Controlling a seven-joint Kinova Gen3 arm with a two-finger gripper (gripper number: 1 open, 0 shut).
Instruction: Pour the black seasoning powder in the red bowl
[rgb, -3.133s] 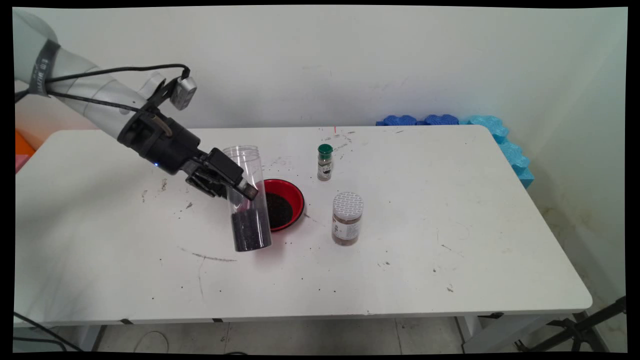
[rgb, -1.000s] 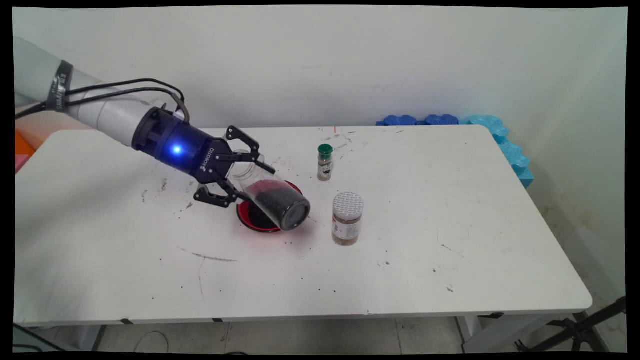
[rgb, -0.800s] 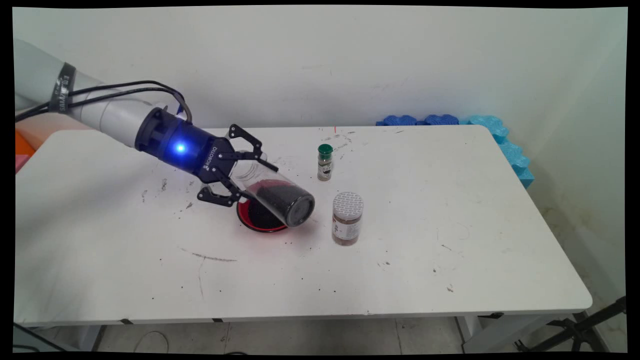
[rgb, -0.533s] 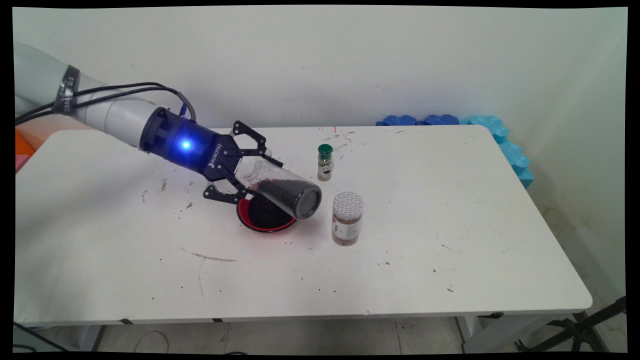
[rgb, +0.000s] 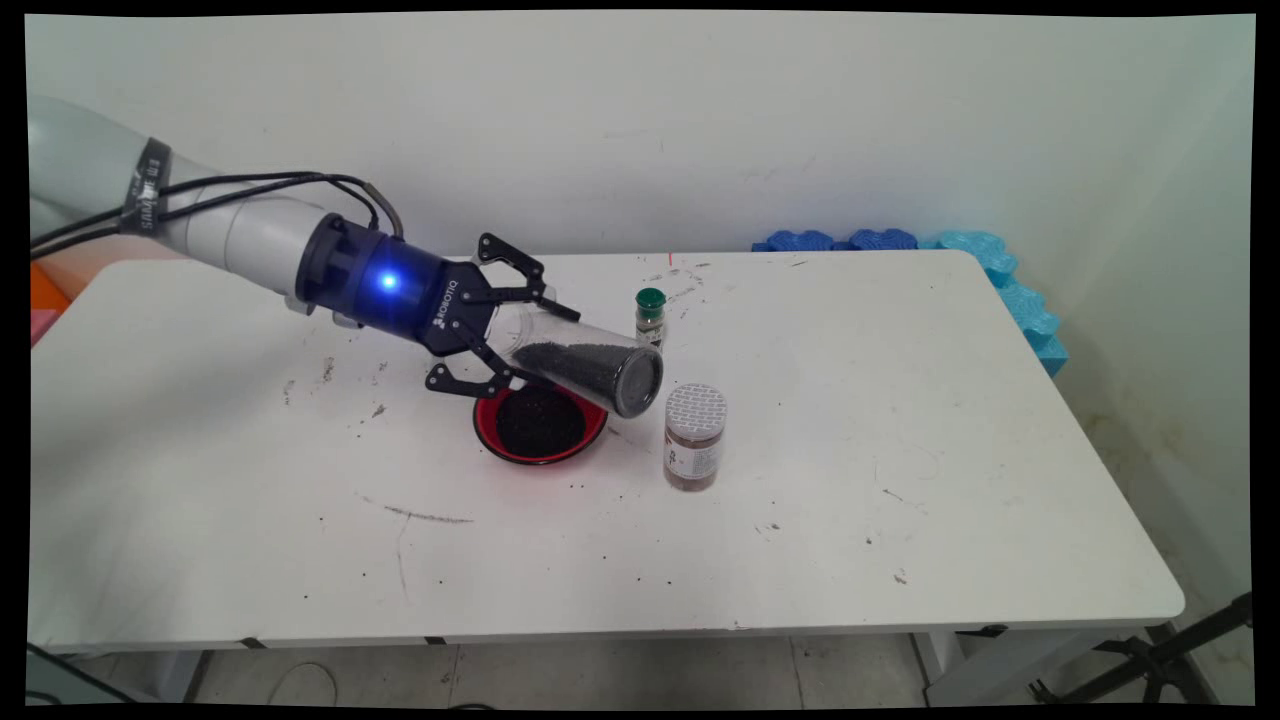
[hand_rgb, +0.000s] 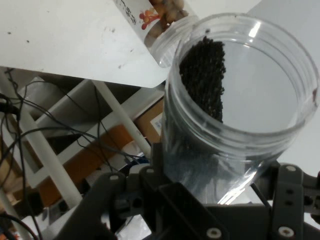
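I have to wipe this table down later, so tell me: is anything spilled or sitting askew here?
Yes. Black specks and smudges are scattered over the white table, mostly around the red bowl of black grains. The gripper holds the clear jar tipped almost on its side above the bowl, with grains inside it.

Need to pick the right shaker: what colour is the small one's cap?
Green, clearest in the main view.

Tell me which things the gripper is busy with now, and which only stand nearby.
In use: gripper, shut on the tilted clear jar of black grains; red bowl beneath it.
Nearby only: green-capped bottle; white-lidded jar; blue foam.
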